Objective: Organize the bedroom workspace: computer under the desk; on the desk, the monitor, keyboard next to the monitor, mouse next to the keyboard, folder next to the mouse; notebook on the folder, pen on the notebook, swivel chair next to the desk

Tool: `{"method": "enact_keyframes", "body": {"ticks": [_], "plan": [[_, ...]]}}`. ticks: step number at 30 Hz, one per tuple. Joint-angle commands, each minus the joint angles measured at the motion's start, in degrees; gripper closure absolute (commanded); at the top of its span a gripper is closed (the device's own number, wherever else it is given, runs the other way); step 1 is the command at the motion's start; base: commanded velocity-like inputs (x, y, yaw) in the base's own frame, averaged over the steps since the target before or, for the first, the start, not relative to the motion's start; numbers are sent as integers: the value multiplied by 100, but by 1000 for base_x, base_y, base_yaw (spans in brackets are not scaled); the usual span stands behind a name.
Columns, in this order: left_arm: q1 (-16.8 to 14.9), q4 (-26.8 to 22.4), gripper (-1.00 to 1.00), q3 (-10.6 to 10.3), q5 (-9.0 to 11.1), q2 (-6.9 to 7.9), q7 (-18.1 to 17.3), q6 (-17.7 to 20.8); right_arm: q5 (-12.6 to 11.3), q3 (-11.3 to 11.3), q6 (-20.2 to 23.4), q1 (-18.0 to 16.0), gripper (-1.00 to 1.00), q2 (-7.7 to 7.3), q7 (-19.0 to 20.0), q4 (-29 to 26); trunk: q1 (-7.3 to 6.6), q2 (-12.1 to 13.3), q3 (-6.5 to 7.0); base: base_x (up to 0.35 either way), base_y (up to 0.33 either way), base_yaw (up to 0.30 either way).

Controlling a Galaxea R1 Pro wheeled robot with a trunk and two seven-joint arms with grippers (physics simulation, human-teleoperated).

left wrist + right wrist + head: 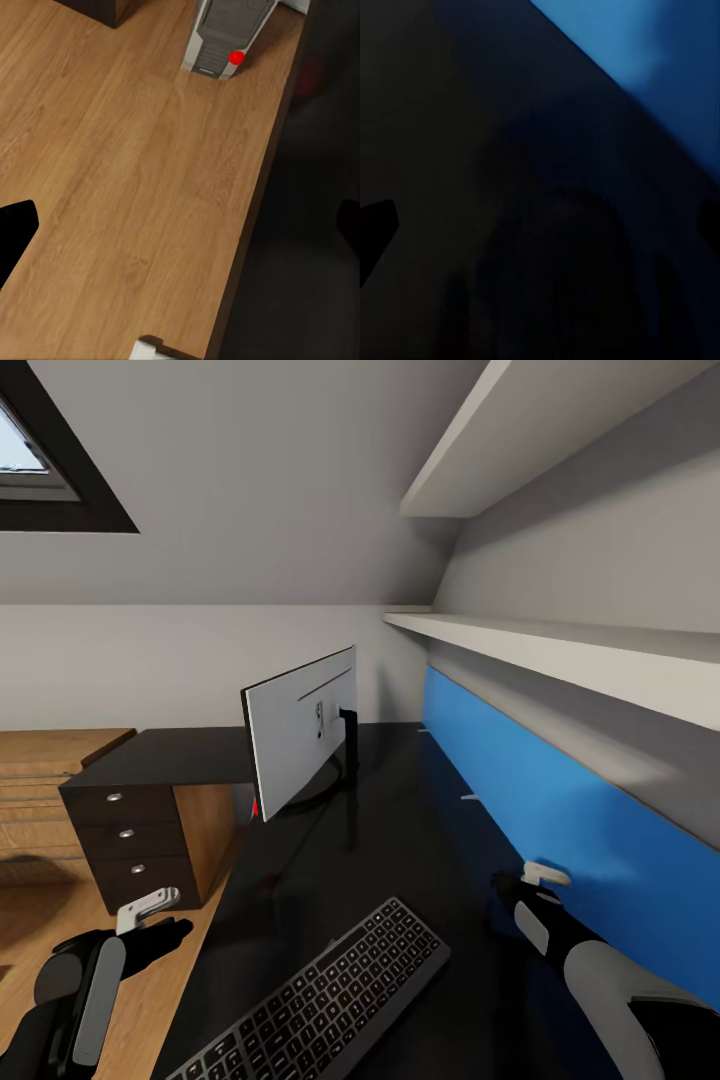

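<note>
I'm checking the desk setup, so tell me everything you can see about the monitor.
The monitor stands upright on the glossy black desk, seen from behind and at an angle. It is a wide, thin panel with a plain white back that looks like plastic, held by a slim black stand fixed near the middle of the back. The base is dark against the dark top and hard to make out. A small red mark shows at its lower near corner. The keyboard lies nearer, apart from it. Neither claw touches it.

Both arms are glossy black with rounded light grey shell panels on the forearms. The left gripper [150, 920] has black fingers under a pale grey bracket with dark screw holes; the right gripper [520, 885] carries a similar off-white bracket.
</note>
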Motion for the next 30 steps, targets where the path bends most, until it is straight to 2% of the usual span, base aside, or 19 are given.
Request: {"method": "enact_keyframes", "body": {"ticks": [1,9,13,14,30], "plan": [[-4,-23,-100,4,62,1,50,21,-18,-9,16,-3,-100,1,-9,-5,0,-4,-6,4,0,0],[-4,-278,-100,123,73,-7,50,21,-19,-15,71,-3,-100,1,-31,0,0,-4,-6,1,0,0],[-4,-293,-100,135,74,-8,50,23,-22,-18,240,-3,-100,-12,-29,-3,0,-4,-6,0,0,0],[-5,-298,-100,138,74,-8,50,22,-26,-19,437,-3,-100,-32,-25,-6,0,-4,-6,0,0,0],[-7,-317,-100,204,76,-8,50,30,-27,-28,700,-3,-100,-43,-33,-6,0,-4,-6,0,0,0]]}}
